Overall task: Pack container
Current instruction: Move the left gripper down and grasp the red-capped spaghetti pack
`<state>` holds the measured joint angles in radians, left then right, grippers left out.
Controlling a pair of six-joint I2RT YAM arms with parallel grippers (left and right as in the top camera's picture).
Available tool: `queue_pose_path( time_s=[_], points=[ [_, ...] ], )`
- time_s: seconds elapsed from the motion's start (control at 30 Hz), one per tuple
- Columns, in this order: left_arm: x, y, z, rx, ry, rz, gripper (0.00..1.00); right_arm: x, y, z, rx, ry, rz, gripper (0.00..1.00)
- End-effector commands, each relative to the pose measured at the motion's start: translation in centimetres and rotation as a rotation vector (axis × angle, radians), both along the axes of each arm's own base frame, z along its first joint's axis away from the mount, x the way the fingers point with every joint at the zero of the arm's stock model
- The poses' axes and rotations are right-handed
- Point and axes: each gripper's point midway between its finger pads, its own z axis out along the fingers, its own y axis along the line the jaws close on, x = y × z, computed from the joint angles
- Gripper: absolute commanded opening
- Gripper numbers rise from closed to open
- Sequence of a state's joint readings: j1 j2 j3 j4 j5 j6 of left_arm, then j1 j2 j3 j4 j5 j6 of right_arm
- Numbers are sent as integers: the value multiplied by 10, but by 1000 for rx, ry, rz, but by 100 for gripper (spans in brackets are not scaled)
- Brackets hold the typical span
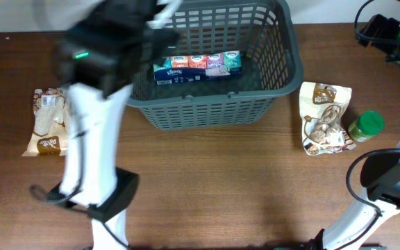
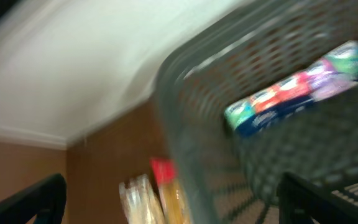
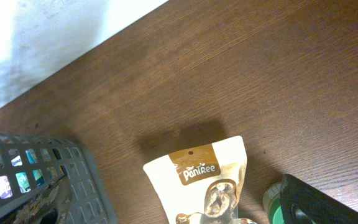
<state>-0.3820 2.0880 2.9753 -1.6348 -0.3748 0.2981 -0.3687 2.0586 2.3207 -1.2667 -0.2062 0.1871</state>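
"Kleenex" on tissue pack (image 1: 197, 67) in container (image 1: 207, 112); "PaniRee" on brown-white pouch (image 3: 202, 180).

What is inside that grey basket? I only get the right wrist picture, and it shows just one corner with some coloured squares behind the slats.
Observer: The container holds one thing, a Kleenex tissue multipack lying flat on its floor.
Operator: And the green thing cut off at my bottom edge, beside the brown and white bag?
Observer: That is a small jar with a green lid, standing on the table close beside that snack bag, on the side away from the container.
Operator: Does anything else lie out on the table?
Observer: Yes, a second bag lies flat on the opposite side of the container, outside your view.
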Motion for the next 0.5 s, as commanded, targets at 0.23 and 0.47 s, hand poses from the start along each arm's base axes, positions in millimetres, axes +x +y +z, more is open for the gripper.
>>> queue_pose_path(
  time_s=[0.23,0.47],
  points=[
    [2,126,-19,-293,89,300,99,3,-3,3,-12,-9,-10,99],
    [-2,189,-66,-302,243,432,99,3,-3,3,-12,-9,-10,99]
  ],
)
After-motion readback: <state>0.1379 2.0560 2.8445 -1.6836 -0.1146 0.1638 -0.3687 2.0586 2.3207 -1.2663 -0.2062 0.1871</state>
